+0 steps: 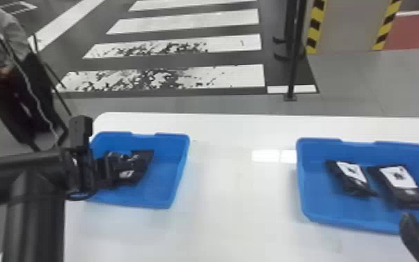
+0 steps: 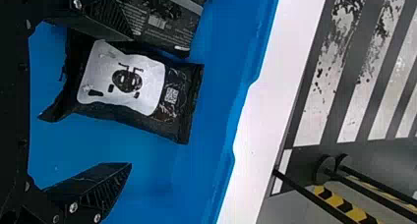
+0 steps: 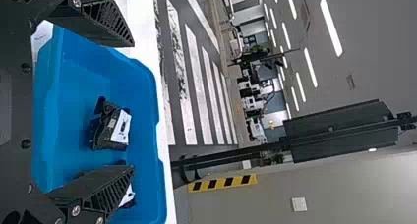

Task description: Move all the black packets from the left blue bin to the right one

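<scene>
Here, left bin [image 1: 179, 167] holds black packets [image 2: 123, 84]; right bin [image 1: 318, 198], two.

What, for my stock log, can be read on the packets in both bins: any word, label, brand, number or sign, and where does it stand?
No text can be read with certainty.
Packet with a white label, left bin: a dark figure and a square code; print too small.
Packet beside it, same bin: fine lines and a barcode, too small.
Two packets, right bin: white labels, marks blurred.

left bin [image 1: 179, 170] — partly hidden, right bin [image 1: 323, 205] — cut off
</scene>
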Robot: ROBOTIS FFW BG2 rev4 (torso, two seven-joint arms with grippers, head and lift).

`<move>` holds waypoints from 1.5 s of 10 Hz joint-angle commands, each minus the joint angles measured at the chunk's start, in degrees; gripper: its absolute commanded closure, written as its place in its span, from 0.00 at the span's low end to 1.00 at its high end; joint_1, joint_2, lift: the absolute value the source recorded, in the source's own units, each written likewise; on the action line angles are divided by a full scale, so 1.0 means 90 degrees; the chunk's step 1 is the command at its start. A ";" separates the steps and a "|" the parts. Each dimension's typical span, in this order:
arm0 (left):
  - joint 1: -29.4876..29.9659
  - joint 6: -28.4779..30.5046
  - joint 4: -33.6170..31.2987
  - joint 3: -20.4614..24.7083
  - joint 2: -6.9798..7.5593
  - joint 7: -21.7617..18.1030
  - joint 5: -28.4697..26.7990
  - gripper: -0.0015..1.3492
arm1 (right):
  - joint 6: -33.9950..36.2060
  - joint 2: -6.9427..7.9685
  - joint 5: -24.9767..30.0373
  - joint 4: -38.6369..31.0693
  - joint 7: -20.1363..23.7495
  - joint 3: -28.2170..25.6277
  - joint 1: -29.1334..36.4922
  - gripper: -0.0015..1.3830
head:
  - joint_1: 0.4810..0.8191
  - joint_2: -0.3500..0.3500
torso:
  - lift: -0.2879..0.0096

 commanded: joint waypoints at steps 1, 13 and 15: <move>-0.0473 -0.0218 0.0892 -0.0215 0.0031 0.0030 -0.0126 0.18 | 0.0024 0.0000 -0.0025 0.0054 0.0005 0.0021 -0.0052 0.11 | 0.63 0.75 | 0.46; 0.1277 -0.0499 -0.2326 -0.0609 0.0040 -0.0634 0.0597 0.89 | 0.0212 -0.0078 -0.0444 -0.0009 0.0152 0.0199 -0.0115 0.11 | 0.63 0.66 | 0.46; 0.1542 -0.0906 -0.2717 -0.0989 -0.0077 -0.0732 0.1232 0.89 | 0.0321 -0.0205 -0.0761 -0.0212 0.0230 0.0542 -0.0240 0.11 | 0.63 0.61 | 0.46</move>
